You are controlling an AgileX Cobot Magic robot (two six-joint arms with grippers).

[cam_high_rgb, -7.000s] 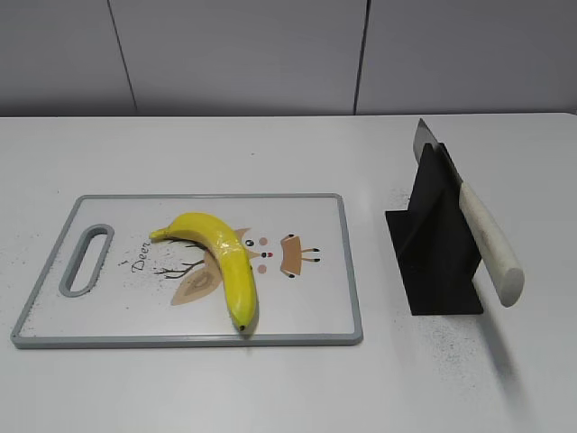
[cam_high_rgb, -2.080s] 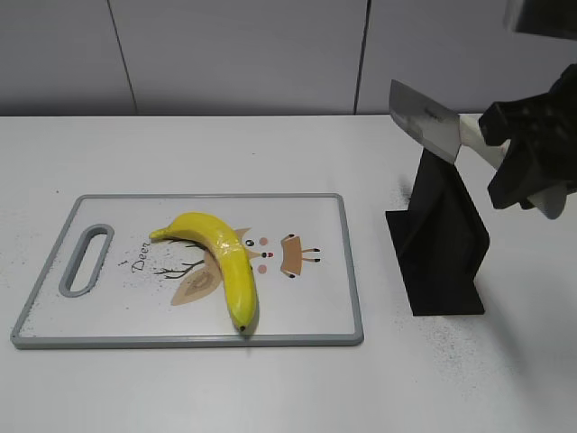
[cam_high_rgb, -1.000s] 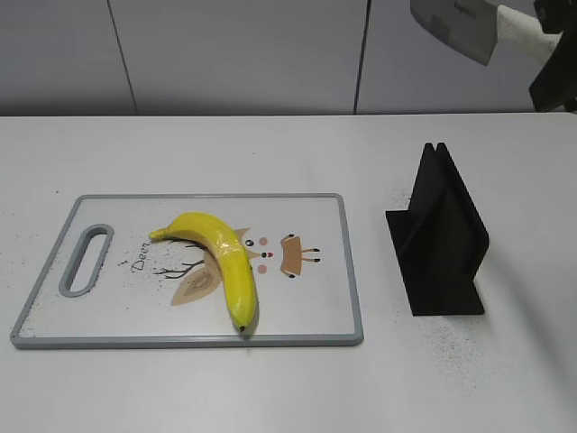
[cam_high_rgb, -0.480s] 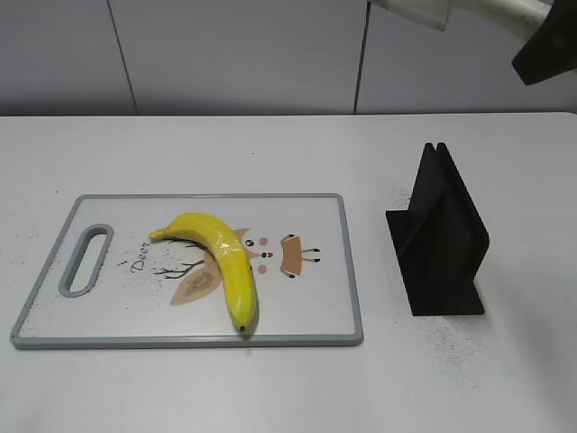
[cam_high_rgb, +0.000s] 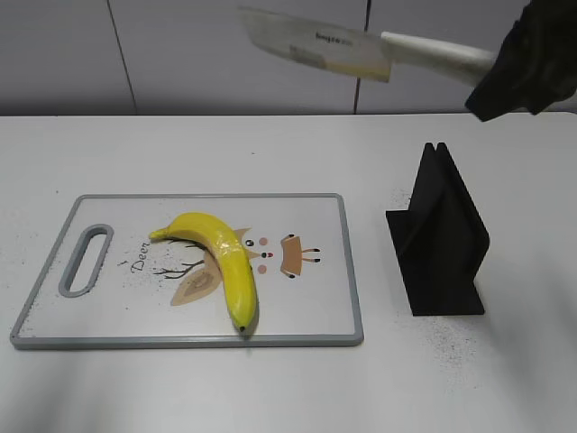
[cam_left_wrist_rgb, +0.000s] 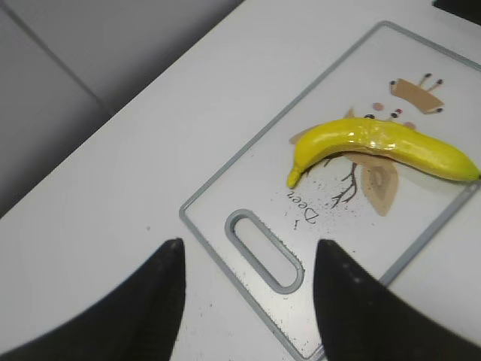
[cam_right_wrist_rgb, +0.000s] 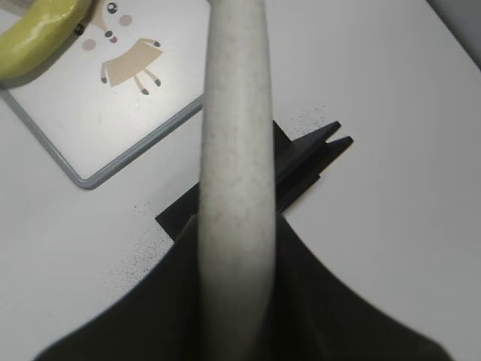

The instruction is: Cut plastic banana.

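Right gripper (cam_high_rgb: 523, 63) clamped on knife (cam_high_rgb: 361, 52) handle, blade high over cutting board (cam_high_rgb: 347, 262) so it clears plastic banana (cam_high_rgb: 221, 262) lying there; left gripper (cam_left_wrist_rgb: 248, 301) jaws apart, empty, near board's handle end.

The white rectangular plastic cutting board with grey rim (cam_high_rgb: 306, 298) carries the cursive black word "Deer" beside its slotted handle. The broad steel knife blade (cam_high_rgb: 311, 41) bears small dark lettering, too blurred to read.

Glossy plastic banana (cam_high_rgb: 224, 262), smooth printed plastic board (cam_high_rgb: 306, 298), matt blk stand (cam_high_rgb: 440, 248), speckled off-white knife handle (cam_right_wrist_rgb: 233, 165).
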